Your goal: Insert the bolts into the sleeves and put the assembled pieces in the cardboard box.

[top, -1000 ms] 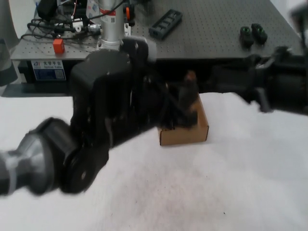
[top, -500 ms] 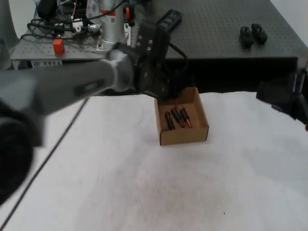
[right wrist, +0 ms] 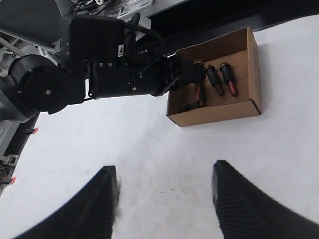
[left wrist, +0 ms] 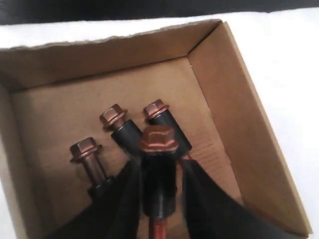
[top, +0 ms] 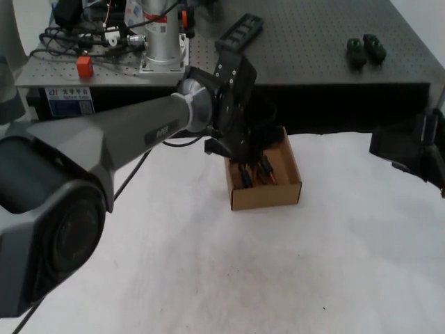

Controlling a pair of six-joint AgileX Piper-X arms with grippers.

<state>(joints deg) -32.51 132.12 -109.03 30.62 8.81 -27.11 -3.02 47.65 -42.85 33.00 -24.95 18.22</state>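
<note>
A white cloth (top: 278, 278) covers the bench; on the perforated plate (top: 313, 35) behind, an orange block (top: 84, 66) (10 o'clock) and two dark knobs (top: 365, 49) at 1 o'clock.

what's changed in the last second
The left gripper swung in and dipped into the cardboard box, shut on an assembled piece. The right gripper, open, drew back from the box to the right. The box stayed put, three pieces still lying in it.

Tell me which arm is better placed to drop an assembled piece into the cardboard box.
Left. The left gripper holds an assembled piece over the cardboard box; the right gripper hangs open over the cloth, apart from it.
</note>
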